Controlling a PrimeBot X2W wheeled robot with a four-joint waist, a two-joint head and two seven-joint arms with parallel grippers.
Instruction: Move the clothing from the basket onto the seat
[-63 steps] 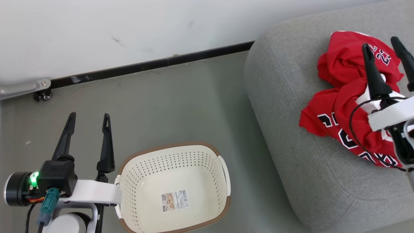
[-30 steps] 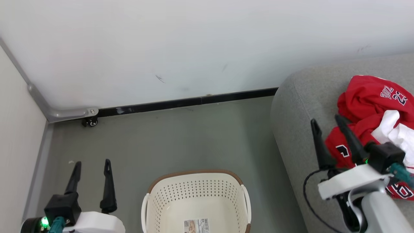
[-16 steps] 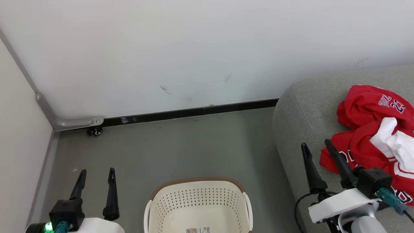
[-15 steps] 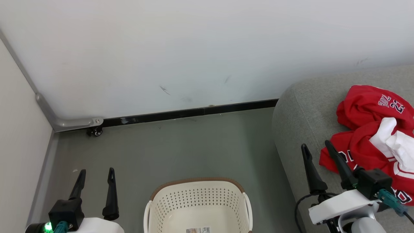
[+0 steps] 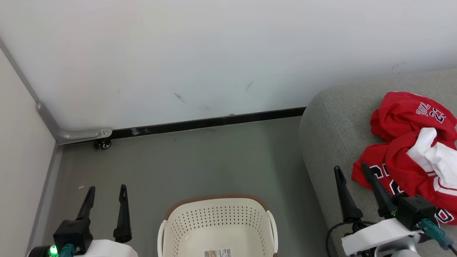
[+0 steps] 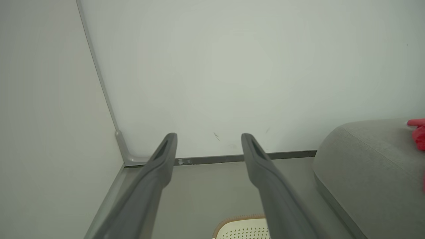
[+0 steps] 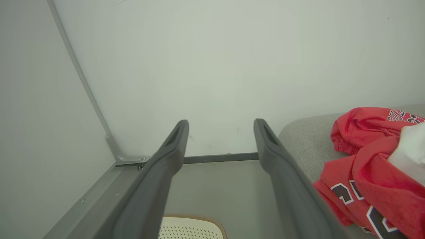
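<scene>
The red clothing [image 5: 396,117] lies in a crumpled heap on the grey seat [image 5: 332,117] at the right, with dark-and-white lettering and a white patch of fabric showing. The cream basket [image 5: 217,225] stands on the floor at the bottom centre, holding only a barcode label. My right gripper [image 5: 350,167] is open and empty over the seat's near left edge, just left of the clothing. My left gripper [image 5: 107,189] is open and empty over the floor, left of the basket. Its wrist view shows the left gripper [image 6: 209,136] with nothing between its fingers; likewise the right gripper [image 7: 221,122], beside the clothing [image 7: 375,166].
A white wall with a black baseboard [image 5: 214,123] runs behind the grey-green floor [image 5: 200,160]. A small caster wheel [image 5: 103,144] and a metal bracket sit in the left corner, where a side wall [image 5: 21,142] closes in.
My right gripper has drawn back from the clothing toward the seat's near edge, still open. The head view has shifted a lot. The left gripper has moved too, but the basket has hardly moved.
</scene>
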